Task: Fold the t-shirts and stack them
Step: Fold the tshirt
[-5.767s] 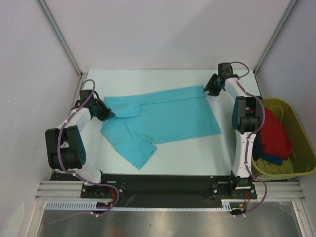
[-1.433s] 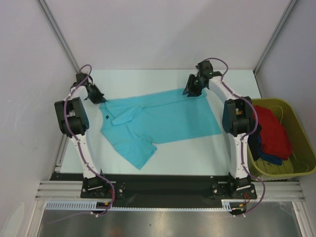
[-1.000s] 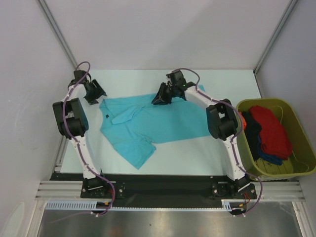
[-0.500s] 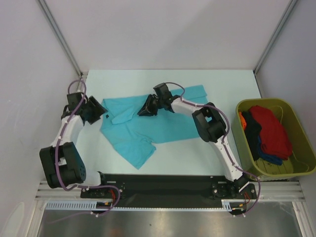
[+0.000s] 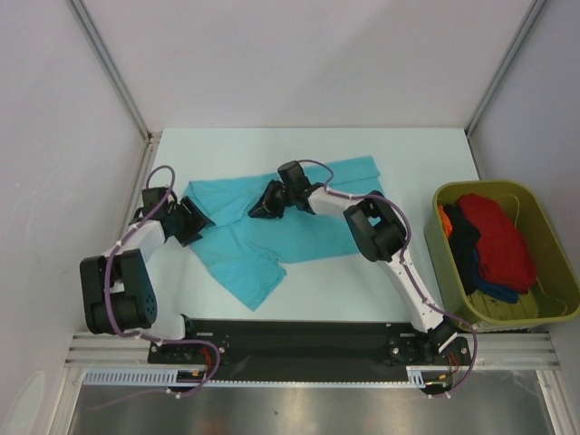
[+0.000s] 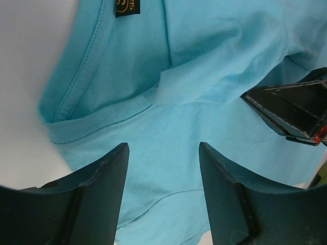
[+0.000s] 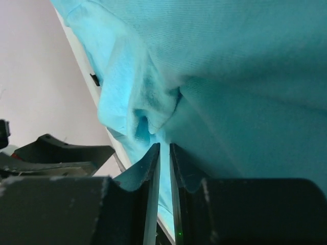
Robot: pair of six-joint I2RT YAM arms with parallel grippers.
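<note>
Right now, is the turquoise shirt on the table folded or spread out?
Mostly spread: the turquoise t-shirt lies flat across the table, with its far side and one sleeve doubled over.

Cut off by the top edge, print unreadable: small dark label (image 6: 126, 6) on turquoise cloth t-shirt (image 6: 204, 132). Whether cloth is pinched by the right gripper (image 7: 164, 148) cannot be told. Dark blue t-shirt (image 5: 464, 245) in olive-green plastic tub (image 5: 512, 313) is mostly hidden under red t-shirt (image 5: 497, 240).

A pale table (image 5: 417, 149) carries one turquoise t-shirt (image 5: 313, 234), spread mostly flat across its middle, with a sleeve folded over near the collar
</note>
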